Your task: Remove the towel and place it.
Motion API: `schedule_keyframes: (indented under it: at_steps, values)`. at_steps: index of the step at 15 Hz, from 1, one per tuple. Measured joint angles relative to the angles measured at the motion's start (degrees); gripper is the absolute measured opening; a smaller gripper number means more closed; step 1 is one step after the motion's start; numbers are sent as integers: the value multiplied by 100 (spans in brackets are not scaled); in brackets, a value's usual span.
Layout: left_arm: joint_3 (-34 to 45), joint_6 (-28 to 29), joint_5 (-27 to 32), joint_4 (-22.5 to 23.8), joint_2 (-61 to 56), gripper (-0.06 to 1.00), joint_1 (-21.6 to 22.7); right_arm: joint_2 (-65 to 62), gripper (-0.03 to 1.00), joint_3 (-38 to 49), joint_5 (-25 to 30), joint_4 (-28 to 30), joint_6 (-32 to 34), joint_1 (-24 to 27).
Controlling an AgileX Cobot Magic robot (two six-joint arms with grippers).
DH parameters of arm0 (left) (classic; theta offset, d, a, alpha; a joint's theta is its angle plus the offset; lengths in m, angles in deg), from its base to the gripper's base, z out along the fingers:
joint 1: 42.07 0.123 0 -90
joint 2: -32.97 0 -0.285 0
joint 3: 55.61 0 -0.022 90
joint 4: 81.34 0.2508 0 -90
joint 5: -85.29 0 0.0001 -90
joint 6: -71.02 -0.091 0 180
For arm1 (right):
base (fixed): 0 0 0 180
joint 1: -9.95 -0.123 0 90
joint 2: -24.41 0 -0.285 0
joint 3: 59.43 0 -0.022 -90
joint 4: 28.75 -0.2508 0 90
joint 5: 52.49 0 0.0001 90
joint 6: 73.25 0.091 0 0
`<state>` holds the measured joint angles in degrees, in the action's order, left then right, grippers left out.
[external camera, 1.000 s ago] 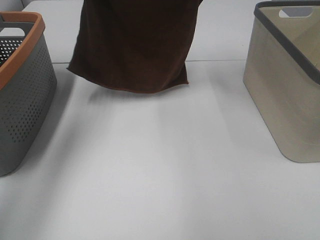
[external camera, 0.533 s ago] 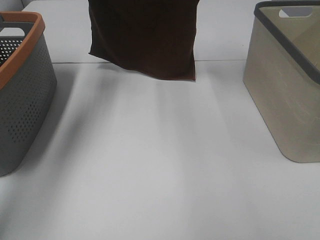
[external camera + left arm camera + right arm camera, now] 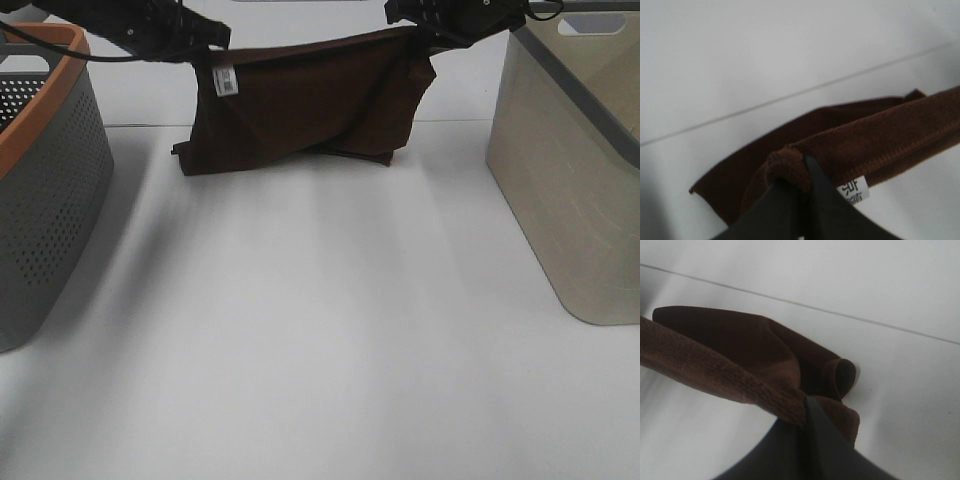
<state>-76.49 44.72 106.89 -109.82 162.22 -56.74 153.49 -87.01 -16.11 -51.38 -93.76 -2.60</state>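
1. The near part of the table (image 3: 320,360) is bare. The perforated grey basket (image 3: 45,200) with its orange rim stands well out beyond the left gripper's side. The beige basket (image 3: 570,170) with its grey rim stands just outside the right gripper's side.

2. The towel (image 3: 300,115) is between the two baskets and directly below both sets of jaws. A second ago it hung at full length, with its top out of view and its lower hem clear of the table. Its lower part now rests on the table by the seam (image 3: 140,125) and is bunched into loose folds. Only the upper part is taut.

3. The upper hem spans from jaw to jaw, sagging slightly in the middle. The white label (image 3: 227,80) sits just below the left gripper's pinch.

4. The left gripper (image 3: 205,42) and right gripper (image 3: 420,28) have come down into view. Each has its jaws pressed together on one top corner of the towel, as both wrist views confirm.

5. Assessment: the towel is out of the basket and placement is under way. The upper edge has yet to be laid down and both corners released. The folds beneath the right jaws suggest the cloth may settle creased unless the hem is drawn clear of them.
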Motion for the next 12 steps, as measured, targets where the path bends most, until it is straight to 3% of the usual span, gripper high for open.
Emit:
schedule_keyframes:
  at_steps: [7,12]
  values:
    - [-11,1261,2447,1232,52,0,-29,6,0,0,1593,-80,481,-23]
    - [-11,1369,3879,1341,52,0,-52,6,0,92,2555,-132,602,-155]
